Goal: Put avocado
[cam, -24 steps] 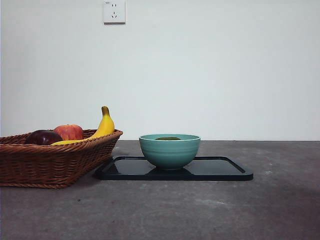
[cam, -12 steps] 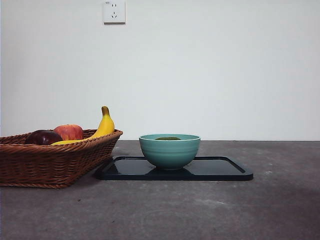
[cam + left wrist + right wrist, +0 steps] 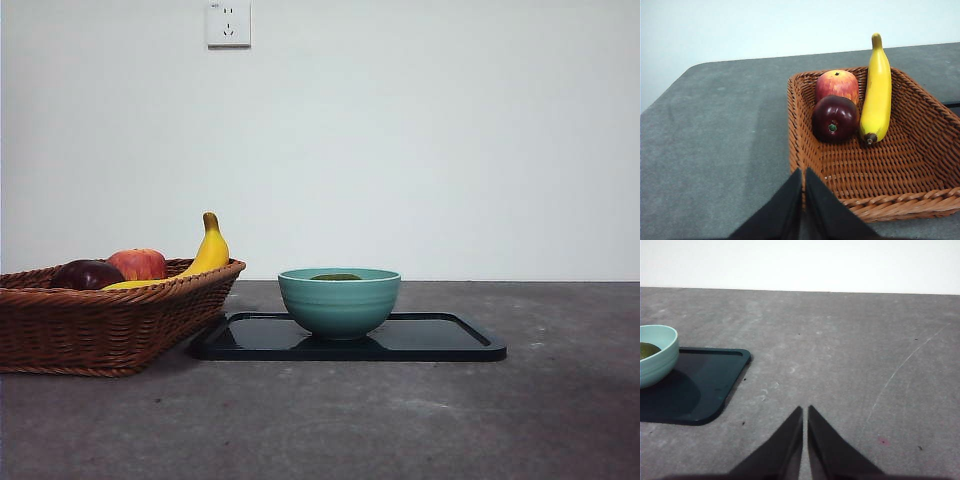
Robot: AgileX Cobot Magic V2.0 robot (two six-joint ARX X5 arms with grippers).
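White wall (image 3: 450, 150) with a socket (image 3: 228, 22) stands behind the grey desk (image 3: 400, 420) in the front view. On the desk lies a black tray (image 3: 450, 345), and a teal bowl (image 3: 339, 305) stands on it. Only the dark green top of the avocado (image 3: 336, 277) shows over the bowl's rim, so it lies inside the bowl. Just beside the tray is a wicker basket (image 3: 100, 325) with a red apple (image 3: 138, 264), a dark maroon fruit (image 3: 86, 274) and a banana (image 3: 205, 255) in it. No arm shows in this view.

From the left wrist, the left end effector (image 3: 803, 180) hangs over the near corner of the basket; its two black jaws are pressed together and hold nothing. The three fruits lie close together at the far side of the basket.

From the right wrist, the right end effector (image 3: 805, 417) is over bare desk, well apart from the tray; its jaws are also closed together and empty. At the edge of this view a part of the bowl shows, with a bit of the avocado inside.
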